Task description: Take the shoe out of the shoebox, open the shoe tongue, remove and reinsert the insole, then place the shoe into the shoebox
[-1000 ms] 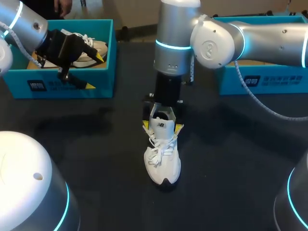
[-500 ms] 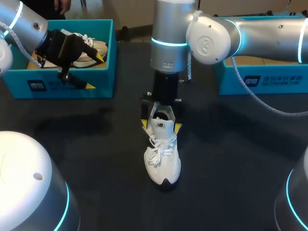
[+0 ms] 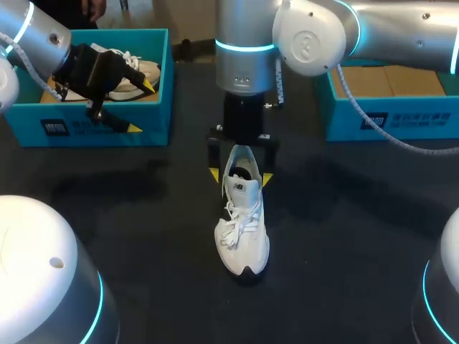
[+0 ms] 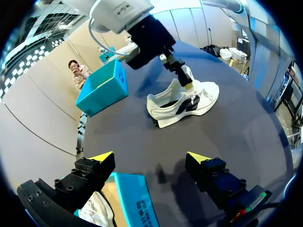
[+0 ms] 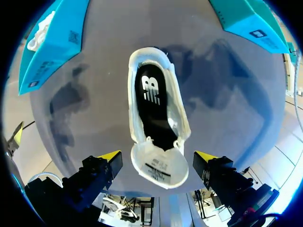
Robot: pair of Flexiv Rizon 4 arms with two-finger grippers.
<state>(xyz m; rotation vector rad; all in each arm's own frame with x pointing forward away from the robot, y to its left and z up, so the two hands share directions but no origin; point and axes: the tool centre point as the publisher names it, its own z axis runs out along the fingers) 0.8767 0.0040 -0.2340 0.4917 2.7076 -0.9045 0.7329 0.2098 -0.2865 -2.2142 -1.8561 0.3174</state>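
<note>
Pincers first: our right pincer (image 3: 240,176) hangs open at the middle of the frame, one yellow tip on each side of the shoe (image 3: 242,231), neither touching it. In its wrist view the pincer (image 5: 157,156) has the tongue (image 5: 158,164) lying between its spread fingers, with the dark insole (image 5: 154,101) inside the shoe (image 5: 135,123) ahead of it. The shoe stands upright on the table (image 3: 143,215), toe toward the lower edge. Our left pincer (image 3: 140,106) is open too, holding nothing, at the upper left over the left box (image 3: 79,129), where a second shoe (image 3: 138,69) lies. A right box (image 3: 387,118) sits at the upper right.
</note>
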